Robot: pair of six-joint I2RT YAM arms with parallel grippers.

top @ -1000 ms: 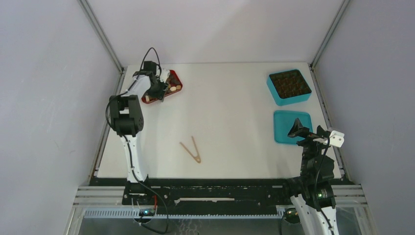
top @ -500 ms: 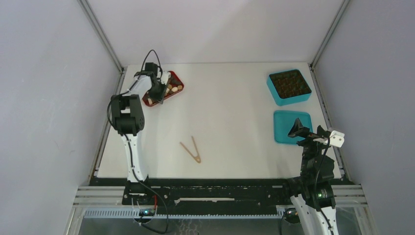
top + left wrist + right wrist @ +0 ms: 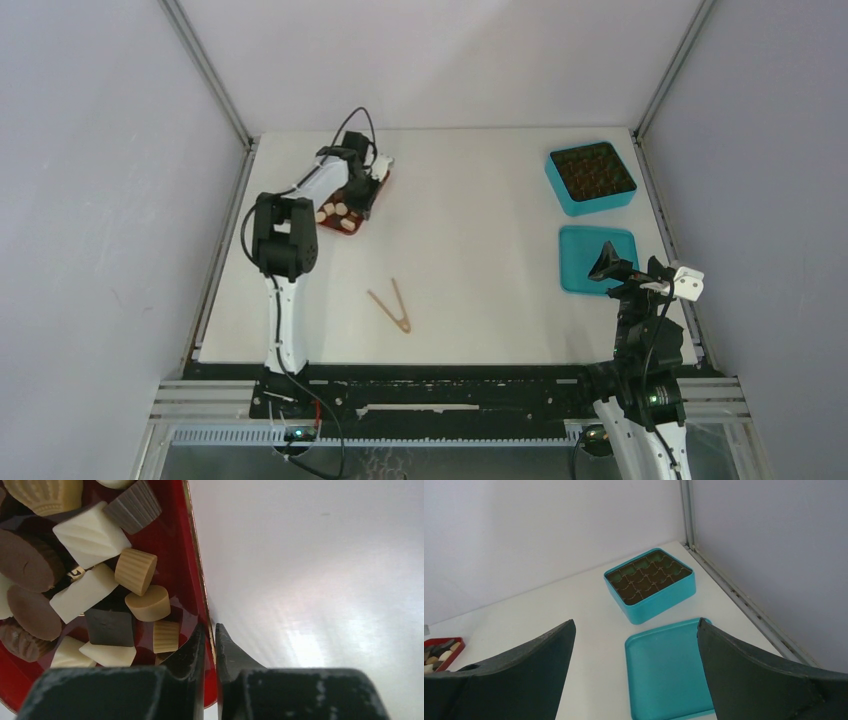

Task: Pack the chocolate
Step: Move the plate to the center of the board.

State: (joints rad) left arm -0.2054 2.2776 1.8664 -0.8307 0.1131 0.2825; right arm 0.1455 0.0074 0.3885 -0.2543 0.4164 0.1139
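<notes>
Item: mixed chocolate [image 3: 89, 535] heaped in red tray [image 3: 194, 555], well apart from the teal box [image 3: 659, 602]; left gripper [image 3: 209, 630] pinched onto tray rim, right gripper [image 3: 635, 625] gaping empty near that box; drag the tray low and level so you spill nothing.

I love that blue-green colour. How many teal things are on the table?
2. The open box, with a brown grid inside, sits at the far right corner. The flat lid lies just nearer, apart from it. No others seem hidden.
</notes>
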